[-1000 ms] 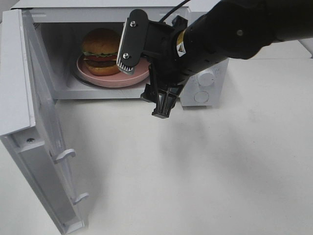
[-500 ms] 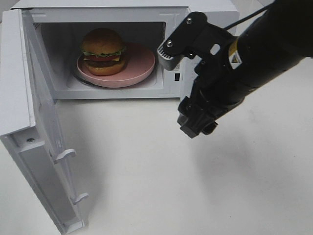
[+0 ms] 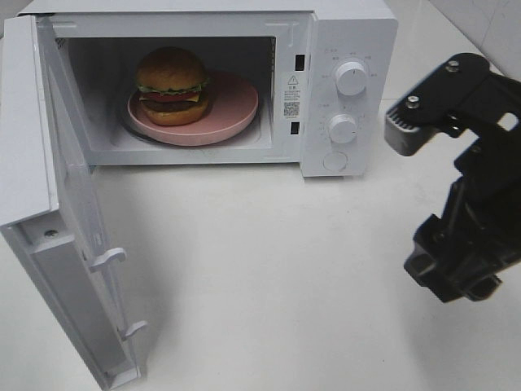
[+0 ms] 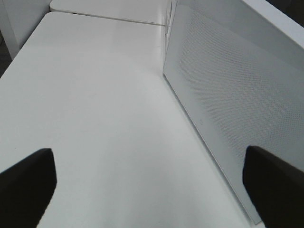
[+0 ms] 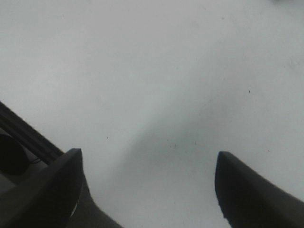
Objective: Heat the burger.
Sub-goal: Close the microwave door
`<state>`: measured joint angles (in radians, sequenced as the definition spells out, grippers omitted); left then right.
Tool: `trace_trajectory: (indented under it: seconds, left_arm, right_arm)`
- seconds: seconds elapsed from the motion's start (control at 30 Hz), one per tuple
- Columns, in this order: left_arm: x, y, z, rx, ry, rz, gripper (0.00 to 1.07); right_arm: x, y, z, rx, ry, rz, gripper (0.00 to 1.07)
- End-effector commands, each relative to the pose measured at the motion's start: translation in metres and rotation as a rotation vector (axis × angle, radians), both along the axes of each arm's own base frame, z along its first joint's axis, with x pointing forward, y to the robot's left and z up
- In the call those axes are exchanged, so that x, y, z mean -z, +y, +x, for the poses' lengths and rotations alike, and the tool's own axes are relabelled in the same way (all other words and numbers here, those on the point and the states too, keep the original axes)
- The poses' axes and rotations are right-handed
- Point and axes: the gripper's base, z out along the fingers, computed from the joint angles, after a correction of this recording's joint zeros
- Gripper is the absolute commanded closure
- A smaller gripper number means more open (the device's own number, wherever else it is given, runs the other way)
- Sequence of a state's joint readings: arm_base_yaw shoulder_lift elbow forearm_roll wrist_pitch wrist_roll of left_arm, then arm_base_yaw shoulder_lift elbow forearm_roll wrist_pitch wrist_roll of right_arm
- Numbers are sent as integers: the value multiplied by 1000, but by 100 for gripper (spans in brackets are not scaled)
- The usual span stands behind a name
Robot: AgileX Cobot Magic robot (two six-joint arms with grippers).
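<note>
The burger [image 3: 171,85], with its brown bun, lettuce and dark patty, stands on a round pink plate [image 3: 236,102] inside the white microwave [image 3: 350,32]. The microwave's door [image 3: 73,244] hangs wide open toward the front left. My right gripper [image 3: 417,210] hovers open and empty over the table, to the right of the microwave; in the right wrist view the gripper [image 5: 149,185] shows only bare table between its fingers. My left gripper [image 4: 149,190] is open beside the outer face of the door [image 4: 228,95]. The left arm is out of the exterior high view.
Two knobs [image 3: 352,77] [image 3: 343,127] and a round button [image 3: 334,160] sit on the microwave's control panel. White tabletop [image 3: 269,277] stretches in front of the microwave. The open door stands over the front left of the table.
My right arm has drawn back from the microwave's opening and swung to the right, past the control panel. The burger, plate and door have not moved.
</note>
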<state>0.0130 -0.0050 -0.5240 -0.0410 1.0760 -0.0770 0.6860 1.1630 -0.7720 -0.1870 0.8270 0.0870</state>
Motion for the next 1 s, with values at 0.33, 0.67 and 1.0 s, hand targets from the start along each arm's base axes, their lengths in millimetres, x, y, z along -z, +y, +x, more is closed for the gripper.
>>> trace_trajectory:
  seconds: [0.33, 0.67, 1.0]
  left_arm:
    - [0, -1, -2, 1, -23, -6, 7]
    - [0, -1, -2, 1, -23, -6, 7]
    - [0, -1, -2, 1, -23, -6, 7]
  right_arm:
    - [-40, -46, -54, 66, -69, 60, 31]
    - [-33, -83, -78, 213, -159, 123, 31]
    - [-22, -109, -99, 389, -267, 165, 31]
